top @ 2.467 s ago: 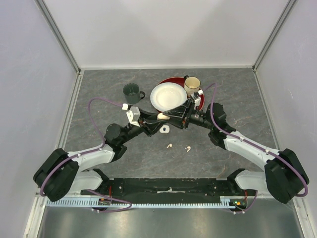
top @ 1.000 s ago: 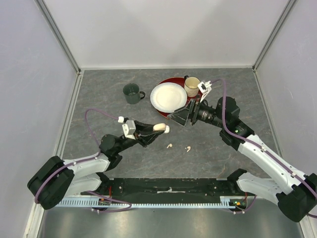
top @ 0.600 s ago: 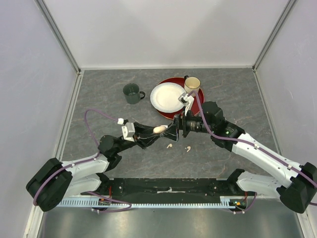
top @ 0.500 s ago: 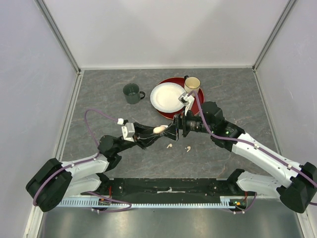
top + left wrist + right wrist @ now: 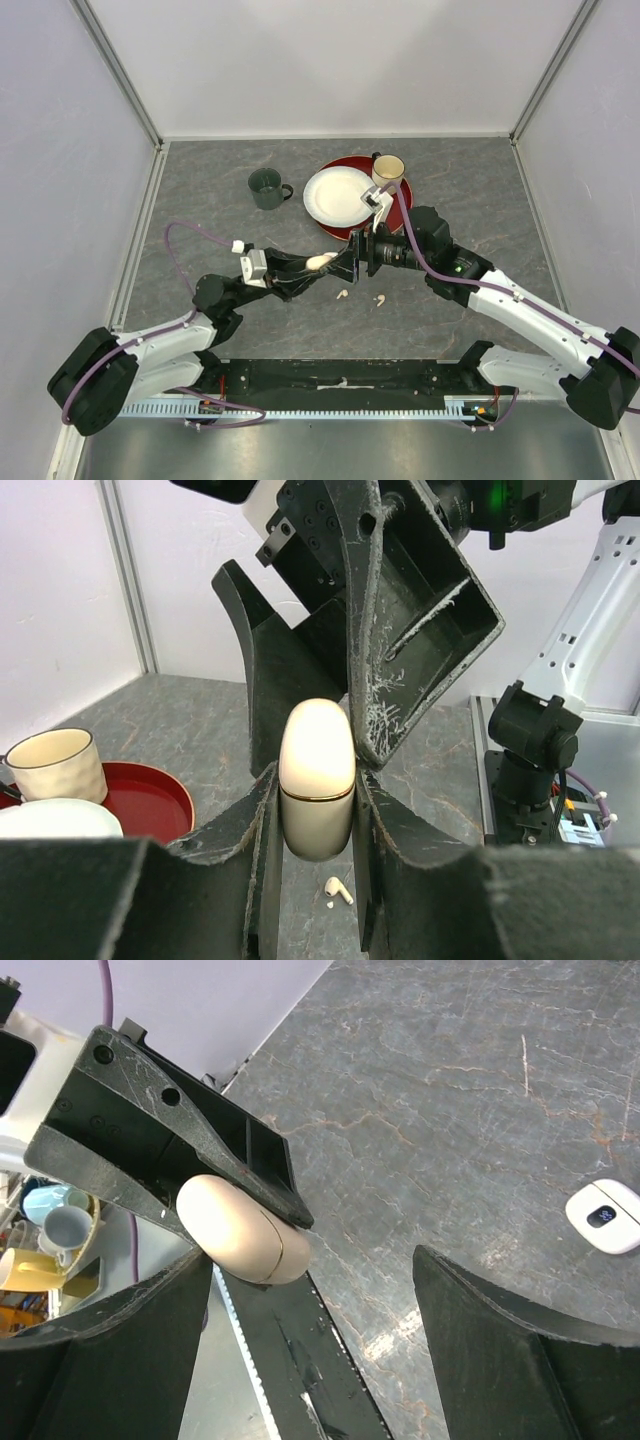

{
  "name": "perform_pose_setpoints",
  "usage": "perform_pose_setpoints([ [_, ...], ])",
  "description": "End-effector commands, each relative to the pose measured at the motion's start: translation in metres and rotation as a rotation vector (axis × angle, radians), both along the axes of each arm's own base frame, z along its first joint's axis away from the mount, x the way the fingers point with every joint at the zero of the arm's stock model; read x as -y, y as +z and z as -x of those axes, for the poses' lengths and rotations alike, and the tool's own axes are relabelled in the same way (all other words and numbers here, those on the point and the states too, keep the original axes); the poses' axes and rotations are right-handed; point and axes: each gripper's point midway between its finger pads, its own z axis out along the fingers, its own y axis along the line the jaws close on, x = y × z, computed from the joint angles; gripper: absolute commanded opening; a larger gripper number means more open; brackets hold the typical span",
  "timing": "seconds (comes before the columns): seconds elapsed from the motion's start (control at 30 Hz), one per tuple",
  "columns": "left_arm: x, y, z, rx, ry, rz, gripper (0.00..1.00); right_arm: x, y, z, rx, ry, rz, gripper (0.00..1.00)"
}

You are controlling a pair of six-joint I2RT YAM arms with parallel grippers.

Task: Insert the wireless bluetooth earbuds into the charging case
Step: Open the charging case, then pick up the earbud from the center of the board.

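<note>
Charging case [image 5: 317, 772] clamped in left end effector [image 5: 314, 264], long axis pointing at right end effector [image 5: 310, 1260], spread apart

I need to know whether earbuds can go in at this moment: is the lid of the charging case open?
No, the charging case in the left gripper is closed, showing only a thin seam line.

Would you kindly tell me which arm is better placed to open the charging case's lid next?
Probably the right. The left gripper is shut on the charging case, so it is occupied. The right gripper is open, with its fingers on either side of the case's top.
</note>
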Motion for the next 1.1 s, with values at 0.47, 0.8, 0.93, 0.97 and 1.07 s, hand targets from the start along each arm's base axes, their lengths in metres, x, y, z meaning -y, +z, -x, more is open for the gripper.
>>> perform_pose_setpoints([
  [0.47, -0.019, 0.045, 0.031, 0.234, -0.014, 0.131, 0.02, -0.010, 0.053, -0.019, 0.072, -0.048, -0.171, 0.87],
  [0.8, -0.028, 0.023, 0.014, 0.180, 0.105, 0.094, 0.02, 0.011, 0.101, -0.014, 0.177, -0.113, -0.266, 0.88],
  [0.93, -0.031, 0.022, 0.014, 0.185, 0.120, 0.091, 0.02, 0.030, 0.067, -0.035, 0.110, -0.248, -0.141, 0.89],
  [0.97, -0.032, 0.023, 0.014, 0.187, 0.125, 0.095, 0.02, 0.035, 0.057, -0.039, 0.092, -0.280, -0.112, 0.89],
  [1.07, -0.037, 0.024, 0.016, 0.198, 0.140, 0.095, 0.02, 0.066, 0.001, -0.057, -0.043, -0.478, 0.048, 0.84],
])
